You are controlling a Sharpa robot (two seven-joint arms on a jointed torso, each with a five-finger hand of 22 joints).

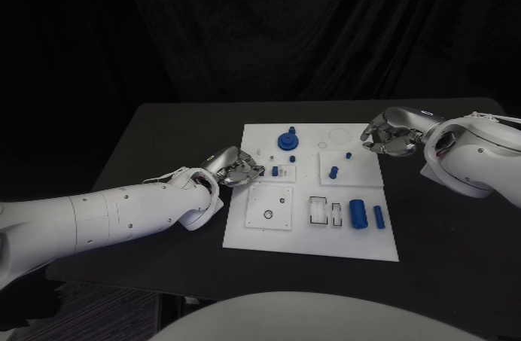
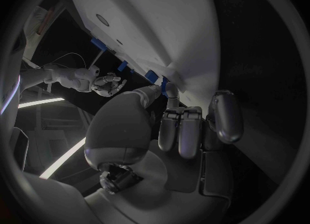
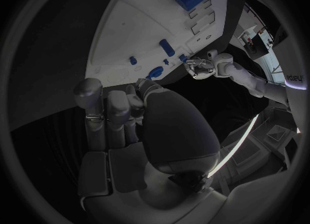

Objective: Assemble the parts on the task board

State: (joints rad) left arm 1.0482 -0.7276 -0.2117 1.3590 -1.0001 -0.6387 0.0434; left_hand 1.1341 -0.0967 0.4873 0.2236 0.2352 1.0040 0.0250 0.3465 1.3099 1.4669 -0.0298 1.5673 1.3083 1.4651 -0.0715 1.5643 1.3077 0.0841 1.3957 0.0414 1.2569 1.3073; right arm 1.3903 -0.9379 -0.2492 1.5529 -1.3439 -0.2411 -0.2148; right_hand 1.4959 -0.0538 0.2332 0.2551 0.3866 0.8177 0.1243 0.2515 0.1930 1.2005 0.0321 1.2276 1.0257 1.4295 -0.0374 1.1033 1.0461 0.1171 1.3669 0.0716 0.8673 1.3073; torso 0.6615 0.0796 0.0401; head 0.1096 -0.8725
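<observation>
The left hand rested at the left edge of the task board, fingers curled; whether it grasped a part I could not tell. The small blue parts looked light, rigid and smooth, best pinched at their sides. The right hand hovered partly open, holding nothing.

no readable text on the task board or its blue parts, no labels on the black table, faint dark lettering on a white arm in the right wrist view, too small to read
</observation>
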